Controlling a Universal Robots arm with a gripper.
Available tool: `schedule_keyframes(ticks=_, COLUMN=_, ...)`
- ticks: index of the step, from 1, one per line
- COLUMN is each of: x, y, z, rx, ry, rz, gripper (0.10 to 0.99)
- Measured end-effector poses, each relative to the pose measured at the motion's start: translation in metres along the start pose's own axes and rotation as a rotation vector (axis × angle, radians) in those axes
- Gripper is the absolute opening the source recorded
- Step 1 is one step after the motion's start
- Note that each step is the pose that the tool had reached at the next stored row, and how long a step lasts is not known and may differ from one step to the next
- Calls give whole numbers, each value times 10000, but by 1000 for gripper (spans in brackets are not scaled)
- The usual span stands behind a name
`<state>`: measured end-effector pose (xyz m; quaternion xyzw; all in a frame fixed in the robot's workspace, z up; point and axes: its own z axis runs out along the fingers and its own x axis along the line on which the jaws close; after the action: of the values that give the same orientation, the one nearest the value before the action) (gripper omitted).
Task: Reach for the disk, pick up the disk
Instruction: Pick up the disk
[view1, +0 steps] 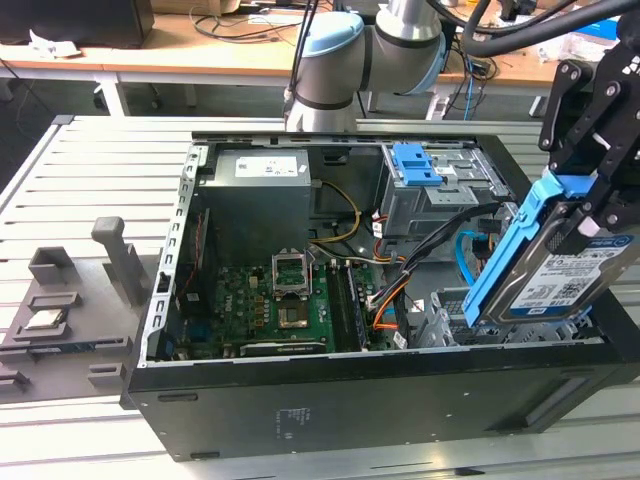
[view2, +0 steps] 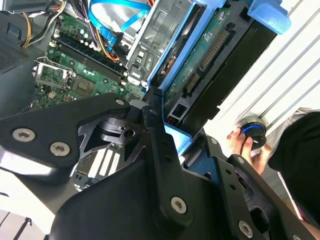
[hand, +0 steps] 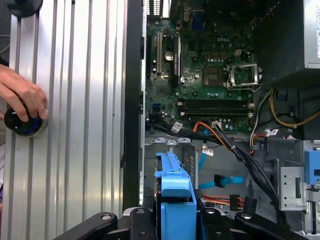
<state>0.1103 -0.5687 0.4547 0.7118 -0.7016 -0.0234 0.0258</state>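
The disk (view1: 565, 280) is a silver hard drive with a blue-and-white label and a blue side bracket. It hangs tilted above the open computer case (view1: 300, 410), at the exterior view's right. My gripper (view1: 592, 205) is shut on the disk's upper end, with black fingers (view1: 575, 120) on either side. In the first wrist view the blue bracket (hand: 175, 195) runs between my gripper (hand: 175, 222) fingers. The second wrist view shows the disk's green circuit-board side (view2: 200, 65) rising out of my gripper (view2: 172, 137).
Inside the case are a motherboard (view1: 270, 300), a power supply (view1: 258, 195), loose cables (view1: 395, 290) and a blue ribbed latch piece (view1: 415, 165). A grey fixture (view1: 60, 310) holding a small chip sits at the exterior view's left. A person's hand (hand: 20, 95) rests on a black-and-blue knob (hand: 22, 124).
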Motion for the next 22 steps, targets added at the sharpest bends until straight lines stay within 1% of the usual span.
schedule_keyframes(ticks=3, x=-32, y=13, z=1, rx=0, ry=0, rz=0, gripper=369)
schedule_keyframes(ticks=6, x=-55, y=50, z=4, rx=-1, ry=0, rz=0, gripper=369)
schedule_keyframes(ticks=9, x=-84, y=70, z=10, rx=0, ry=-1, rz=0, gripper=369)
schedule_keyframes(ticks=15, x=-200, y=72, z=27, rx=0, ry=-1, rz=-1, gripper=369)
schedule_keyframes(ticks=18, x=-227, y=72, z=46, rx=-1, ry=1, rz=0, gripper=369)
schedule_keyframes(ticks=22, x=-234, y=75, z=69, rx=0, ry=0, rz=0, gripper=369)
